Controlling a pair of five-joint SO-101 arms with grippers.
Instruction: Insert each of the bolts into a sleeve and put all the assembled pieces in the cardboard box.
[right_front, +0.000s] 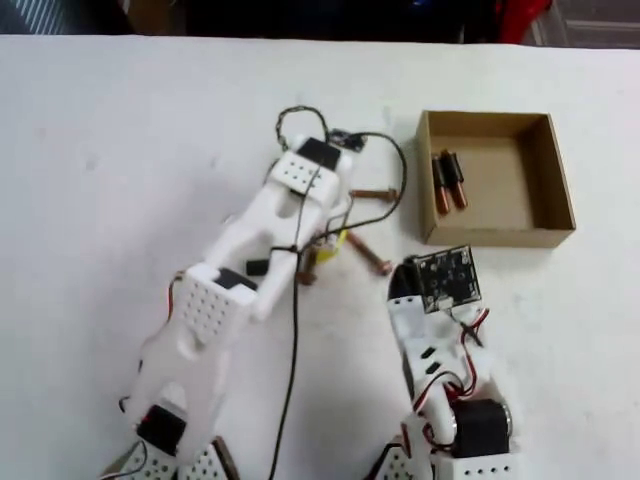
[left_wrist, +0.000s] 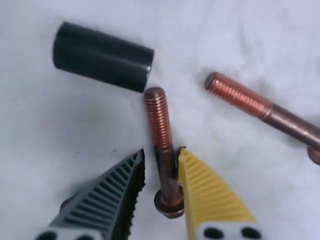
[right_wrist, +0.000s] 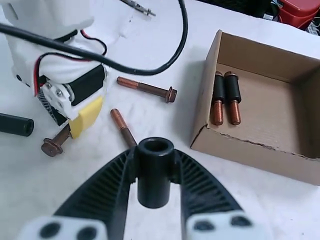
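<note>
No writing, number, label or sign could be read anywhere, neither on the cardboard box (right_front: 490, 237) nor on the circuit board (right_front: 446, 277) carried by one arm
</note>
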